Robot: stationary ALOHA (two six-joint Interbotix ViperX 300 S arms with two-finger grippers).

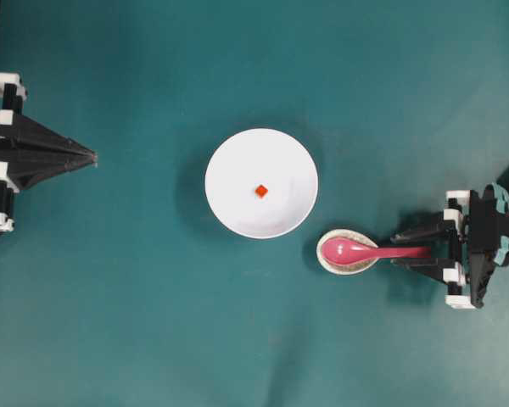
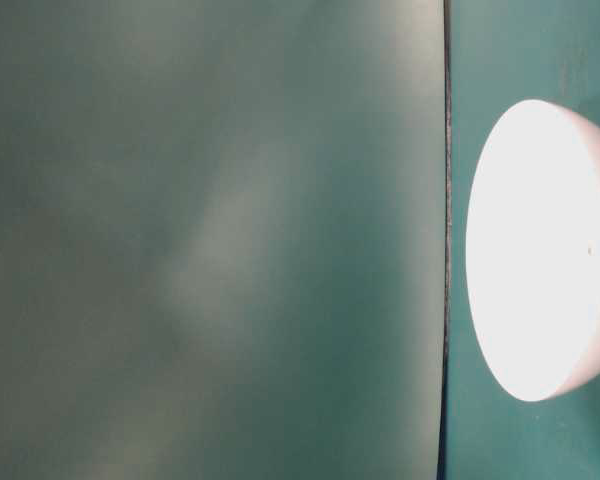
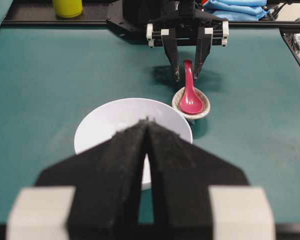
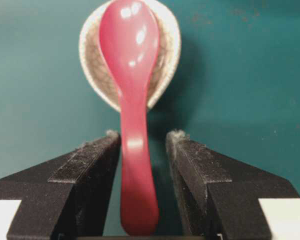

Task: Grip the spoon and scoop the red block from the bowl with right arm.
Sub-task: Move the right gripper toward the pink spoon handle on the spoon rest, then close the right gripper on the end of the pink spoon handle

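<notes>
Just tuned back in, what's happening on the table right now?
The right gripper is lined up around the handle of the pink spoon, its jaws open on either side and not yet closed on it. The spoon's scoop rests in the small speckled dish beside the white bowl. The red block sits untouched in the bowl. The left gripper is shut and parked at the table's far side, away from everything.
</notes>
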